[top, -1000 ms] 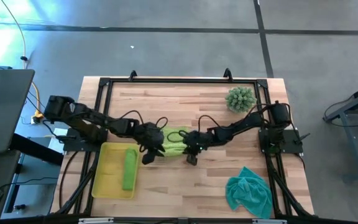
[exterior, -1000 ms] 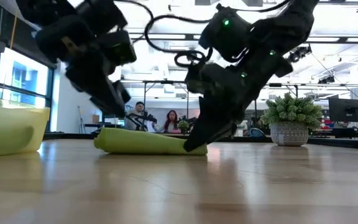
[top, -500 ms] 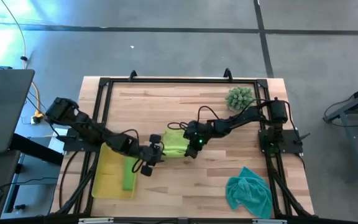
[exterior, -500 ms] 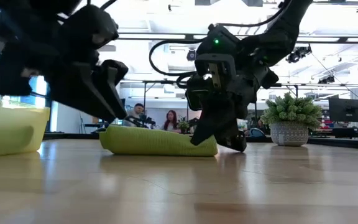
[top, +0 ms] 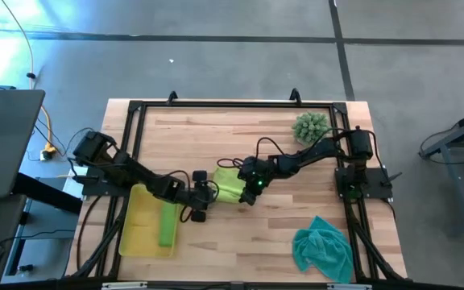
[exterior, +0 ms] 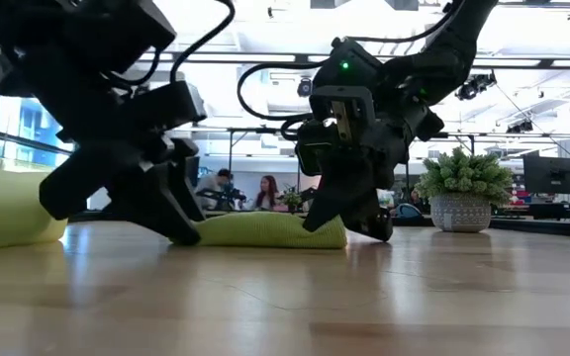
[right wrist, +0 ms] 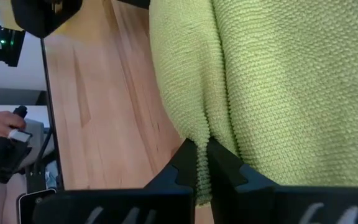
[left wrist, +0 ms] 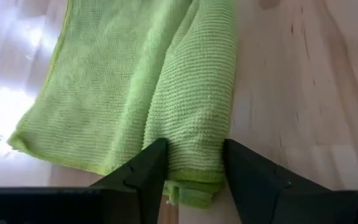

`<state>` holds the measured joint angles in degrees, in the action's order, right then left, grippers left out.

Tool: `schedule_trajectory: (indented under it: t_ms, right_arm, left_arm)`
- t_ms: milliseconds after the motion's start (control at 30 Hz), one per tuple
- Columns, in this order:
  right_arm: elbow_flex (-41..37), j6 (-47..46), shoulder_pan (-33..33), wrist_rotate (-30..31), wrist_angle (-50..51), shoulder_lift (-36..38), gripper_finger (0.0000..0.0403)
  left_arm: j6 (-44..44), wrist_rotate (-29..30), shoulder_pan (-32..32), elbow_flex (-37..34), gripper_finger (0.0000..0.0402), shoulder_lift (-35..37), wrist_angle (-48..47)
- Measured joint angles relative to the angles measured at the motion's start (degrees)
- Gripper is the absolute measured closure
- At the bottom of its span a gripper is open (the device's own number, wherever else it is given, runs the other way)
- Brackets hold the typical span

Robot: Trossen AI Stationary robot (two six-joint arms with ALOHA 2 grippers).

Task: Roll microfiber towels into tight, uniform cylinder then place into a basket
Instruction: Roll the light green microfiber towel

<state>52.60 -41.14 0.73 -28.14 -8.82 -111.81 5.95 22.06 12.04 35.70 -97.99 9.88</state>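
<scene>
A: Grippers?
B: Left gripper (left wrist: 194, 163) part open, fingers straddling the rolled end of the lime towel (top: 229, 184) mid-table. Right gripper (right wrist: 202, 163) pinched tight on its edge.
A: Towel count?
B: Three: that one, a lime roll (top: 167, 221) in the basket (top: 138, 234), a teal towel (top: 323, 248) crumpled at the near right.

We see an open-plan office or lab: ceiling light strips (exterior: 265, 59), monitor (exterior: 552, 175) at three o'clock, seated people (exterior: 265, 193) behind.

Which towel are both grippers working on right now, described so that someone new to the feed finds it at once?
Start at the wooden table and go to its middle, between the yellow basket and the spiky potted plant. There lies a lime green towel, partly rolled, with the left gripper straddling one end of its roll and the right gripper pinching its edge. The other lime towel lies in the basket; the teal towel lies crumpled near a corner.
</scene>
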Motion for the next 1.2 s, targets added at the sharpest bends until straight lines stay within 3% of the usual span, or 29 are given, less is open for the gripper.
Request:
schedule_trajectory:
  t_ms: [167, 400, 533, 667, 867, 1067, 1200]
  right_arm:
    - [0.0, 2.3, 0.0, 0.1, -0.1, 0.0, 0.039]
    - [-0.3, 10.9, 0.0, 2.0, 0.5, 2.9, 0.0321]
    - [-0.2, 19.4, -0.7, 8.0, 0.8, 6.8, 0.0296]
    - [-0.2, 34.3, -4.4, 16.3, 2.0, 8.6, 0.0291]
    - [-0.2, 51.2, -12.9, 27.6, 1.8, 8.8, 0.029]
    - [-0.1, 61.8, -21.2, 43.9, 1.1, 8.9, 0.029]
    - [0.0, 61.4, -25.3, 51.1, -0.3, 9.0, 0.029]
  left_arm:
    - [7.1, -6.7, -2.4, 0.1, 0.0255, -0.9, 0.3]
    - [10.6, -22.3, -5.7, 0.3, 0.0332, -0.8, 0.9]
    - [13.7, -32.0, -7.8, 0.1, 0.0382, -1.0, 2.1]
    - [16.7, -39.9, -11.0, 0.0, 0.0391, -1.2, 2.3]
    - [21.0, -44.0, -14.8, -0.3, 0.0386, -1.2, 1.7]
    - [23.5, -45.0, -16.2, -0.2, 0.0388, -1.7, 1.6]
    - [25.5, -44.3, -16.2, -0.2, 0.0388, -1.7, 1.7]
